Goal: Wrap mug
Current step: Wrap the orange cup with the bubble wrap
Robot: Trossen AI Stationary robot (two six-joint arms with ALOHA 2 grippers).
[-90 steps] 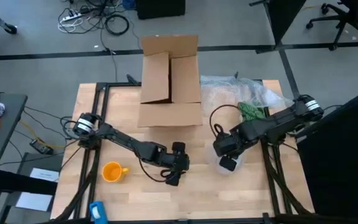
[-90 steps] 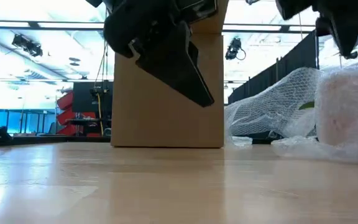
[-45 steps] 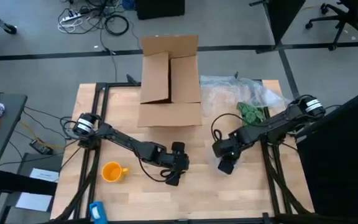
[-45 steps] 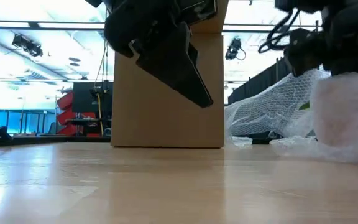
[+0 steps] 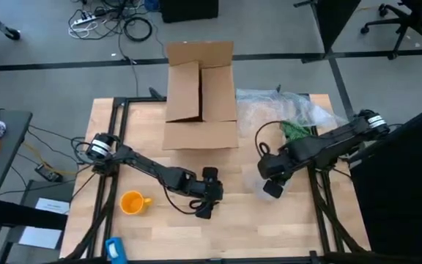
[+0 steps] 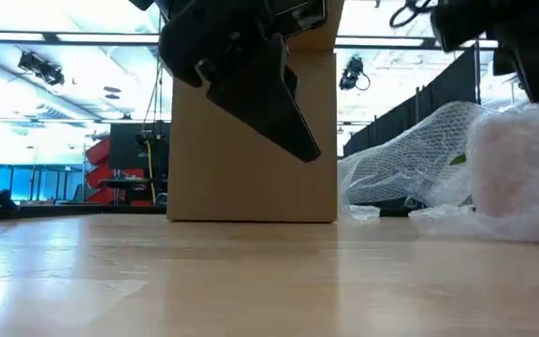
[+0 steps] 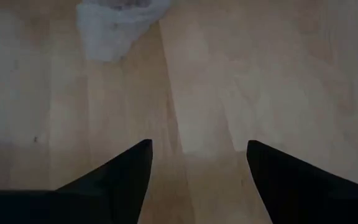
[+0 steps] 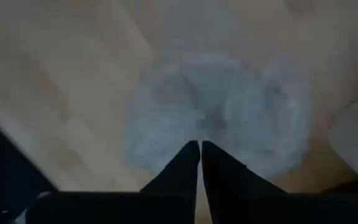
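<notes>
Not wrapped: small glossy yellow-orange mug (image 5: 132, 202) bare, left of spread left gripper (image 5: 204, 210). Right gripper (image 5: 272, 188) shut and empty above crinkly clear bubble-wrap sheet (image 8: 216, 112), well right of mug.

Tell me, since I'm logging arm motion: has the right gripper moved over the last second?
Yes. In the high view the right gripper has shifted slightly right, away from the cardboard box, toward the table's right edge. Its fingers are shut.
</notes>
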